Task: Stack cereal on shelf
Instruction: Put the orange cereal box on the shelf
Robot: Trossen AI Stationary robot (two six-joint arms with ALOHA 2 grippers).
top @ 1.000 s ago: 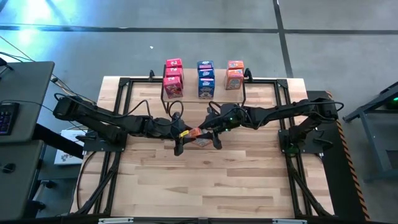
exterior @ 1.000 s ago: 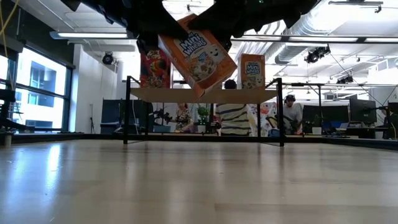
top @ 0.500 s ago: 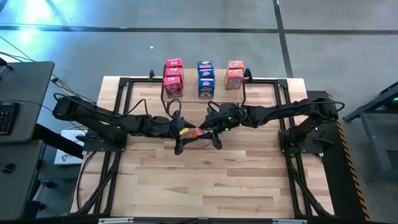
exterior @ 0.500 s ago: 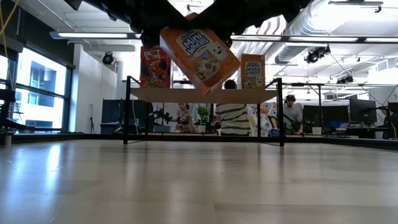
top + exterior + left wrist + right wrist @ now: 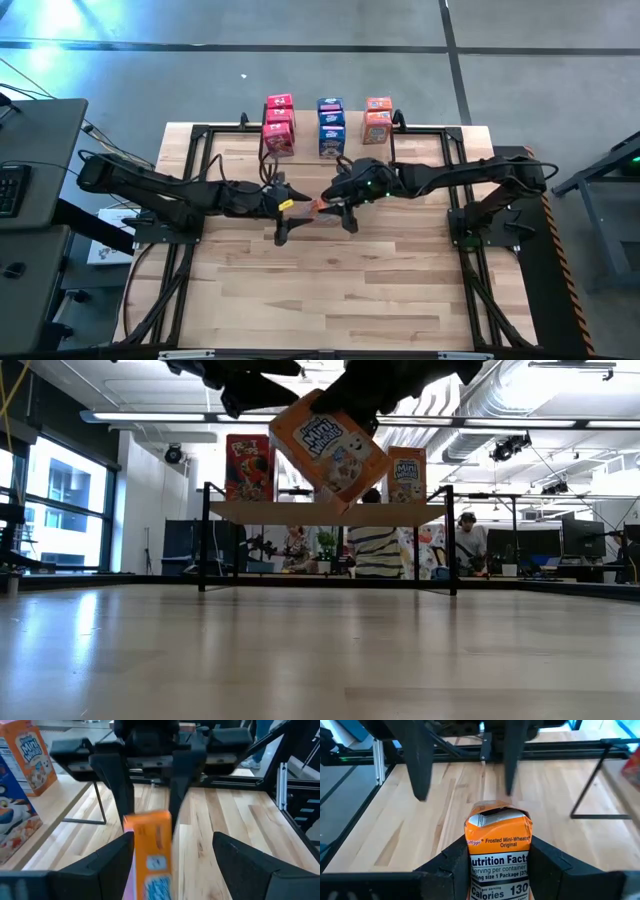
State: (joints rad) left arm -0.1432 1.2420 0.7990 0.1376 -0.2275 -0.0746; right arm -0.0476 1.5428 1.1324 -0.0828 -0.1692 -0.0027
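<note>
A: Item in hand?

B: One orange Frosted Mini-Wheats box (image 5: 328,446), tilted in mid-air over the table's middle, pinched by the right gripper (image 5: 342,208). Left gripper (image 5: 283,212) just beside it, fingers spread, box lying between them untouched.

A: Step?

B: By my reading, a hand-over just finished; next comes carrying it to the shelf (image 5: 330,512) and righting it.

A: Shelf contents?

B: Red cereal boxes (image 5: 278,123), blue cereal boxes (image 5: 331,125), orange cereal boxes (image 5: 377,119), in stacks. The orange stack looks the likely spot.
</note>
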